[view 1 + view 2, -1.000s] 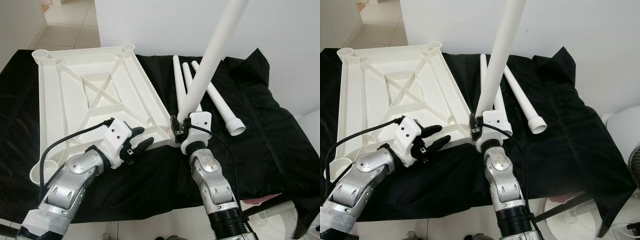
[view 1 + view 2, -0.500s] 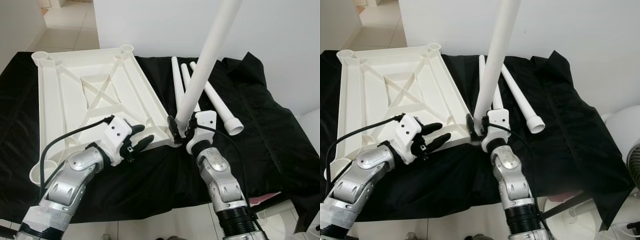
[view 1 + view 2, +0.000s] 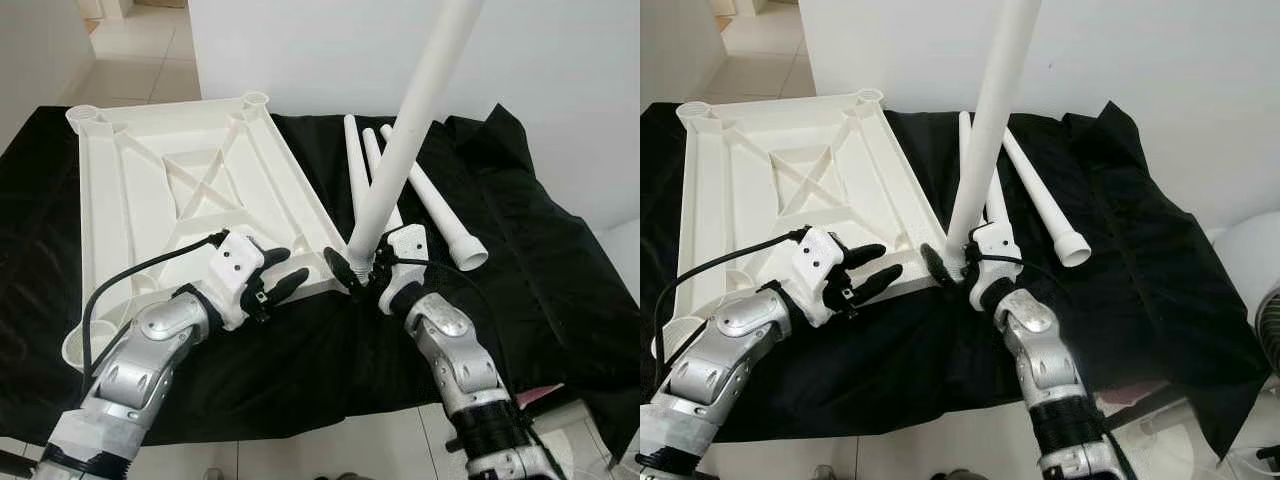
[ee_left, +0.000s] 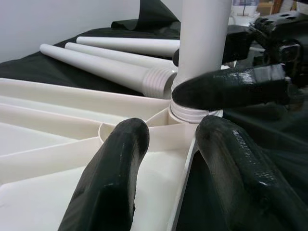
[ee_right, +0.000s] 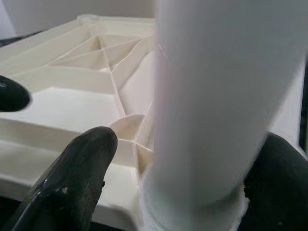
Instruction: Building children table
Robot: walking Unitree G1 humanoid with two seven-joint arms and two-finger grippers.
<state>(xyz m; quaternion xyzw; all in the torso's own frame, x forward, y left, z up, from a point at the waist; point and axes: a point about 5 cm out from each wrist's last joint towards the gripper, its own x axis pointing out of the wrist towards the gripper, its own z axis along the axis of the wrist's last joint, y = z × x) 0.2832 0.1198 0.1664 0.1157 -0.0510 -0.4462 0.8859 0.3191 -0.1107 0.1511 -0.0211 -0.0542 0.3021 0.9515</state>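
upright leg (image 3: 400,170) blocking corner, spare legs (image 3: 420,190) behind

A black cloth (image 3: 560,290) is spread over the desk, rumpled into folds along its far right side and hanging over the near edge. Behind it stands a plain white wall (image 3: 560,70). Off to the far left, pale floor tiles (image 3: 130,40) run back through an opening beside another white wall (image 3: 35,50). Below the near edge of the cloth the floor (image 3: 330,445) is pale too. Low at the right, in the right eye view, a round white object (image 3: 1252,250) sits next to the grey grille of what looks like a fan (image 3: 1268,335). A bit of pink (image 3: 540,395) peeks out under the cloth's right corner.
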